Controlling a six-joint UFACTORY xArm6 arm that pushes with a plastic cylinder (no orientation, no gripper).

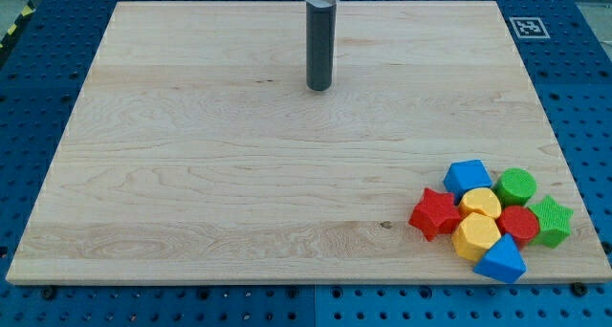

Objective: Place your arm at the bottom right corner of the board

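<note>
surround: blue perforated bench [38, 98] | marker: black-white tag [529, 27], top right | light: even

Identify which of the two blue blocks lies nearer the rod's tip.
The upper blue block, at the cluster's top; the other blue block lies at its bottom, farther from my tip.

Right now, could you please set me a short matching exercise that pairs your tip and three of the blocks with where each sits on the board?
Column one:
1. my tip
2. red star
3. green star
4. blue block at the cluster's foot

Column two:
A. the cluster's right edge
B. upper middle of the board, far from every block
C. nearest the view's bottom
D. the cluster's left edge

Pairs: 1-B, 2-D, 3-A, 4-C
</note>
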